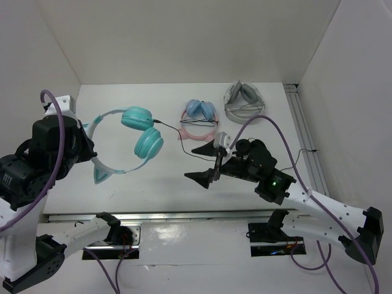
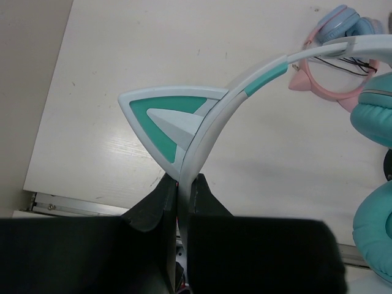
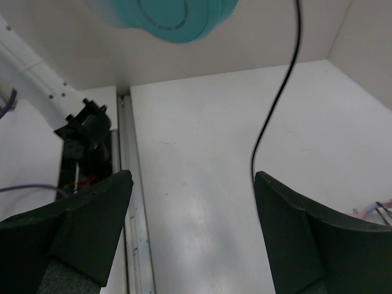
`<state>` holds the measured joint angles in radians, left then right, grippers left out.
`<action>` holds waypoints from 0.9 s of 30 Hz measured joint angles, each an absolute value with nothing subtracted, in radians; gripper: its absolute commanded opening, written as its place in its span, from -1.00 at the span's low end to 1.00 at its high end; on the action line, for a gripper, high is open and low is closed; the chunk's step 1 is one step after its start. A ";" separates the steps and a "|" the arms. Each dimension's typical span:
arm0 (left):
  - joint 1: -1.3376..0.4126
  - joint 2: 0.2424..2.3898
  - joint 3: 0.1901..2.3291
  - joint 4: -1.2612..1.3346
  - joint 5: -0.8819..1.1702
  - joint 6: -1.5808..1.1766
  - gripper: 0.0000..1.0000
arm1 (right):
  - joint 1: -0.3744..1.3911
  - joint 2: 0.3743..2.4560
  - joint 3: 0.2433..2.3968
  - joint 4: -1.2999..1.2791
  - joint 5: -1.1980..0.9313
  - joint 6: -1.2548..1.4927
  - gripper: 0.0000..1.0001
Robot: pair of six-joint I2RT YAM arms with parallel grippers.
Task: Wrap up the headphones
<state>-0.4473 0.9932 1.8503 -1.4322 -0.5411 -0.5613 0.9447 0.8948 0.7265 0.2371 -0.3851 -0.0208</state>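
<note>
The teal headphones [image 1: 142,131] hang above the table at the left. My left gripper [image 1: 84,147] is shut on their white-teal headband [image 2: 211,125], just below one cat ear [image 2: 160,115]. Both teal ear cups [image 2: 375,116] show at the right edge of the left wrist view. A thin black cable [image 1: 170,126] runs from the cups toward the table's middle. My right gripper [image 1: 203,163] stands open there, holding nothing. In the right wrist view the cable [image 3: 269,122] hangs just inside the right fingertip [image 3: 275,202], and an ear cup [image 3: 165,18] is above.
Pink-banded headphones with blue cups [image 1: 199,116] lie at the back centre, and a grey-white pair [image 1: 244,101] is to their right. An aluminium rail [image 1: 184,215] lines the table's near edge. White walls enclose the left, back and right sides.
</note>
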 measured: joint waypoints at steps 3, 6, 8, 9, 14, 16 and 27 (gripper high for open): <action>-0.447 0.987 1.826 -1.428 -0.522 -0.553 -1.00 | 0.940 0.887 0.715 0.305 -0.299 -0.021 0.69; -0.447 0.973 1.788 -1.428 -0.488 -0.552 -1.00 | 0.929 0.959 0.775 0.332 -0.265 -0.024 0.59; -0.447 0.968 1.768 -1.428 -0.462 -0.550 -1.00 | 0.923 1.027 0.816 0.358 -0.250 -0.022 0.59; -0.447 0.963 1.760 -1.424 -0.452 -0.549 -1.00 | 0.920 1.054 0.825 0.369 -0.247 -0.020 0.59; -0.447 0.958 1.745 -1.409 -0.408 -0.549 -1.00 | 0.909 1.155 0.826 0.416 -0.218 -0.009 0.25; -0.447 0.958 1.745 -1.406 -0.405 -0.549 -1.00 | 0.902 1.181 0.826 0.426 -0.217 -0.001 -0.13; -0.447 0.950 1.747 -1.409 -0.475 -0.573 -1.00 | 0.878 1.186 0.712 0.514 -0.230 0.019 -0.15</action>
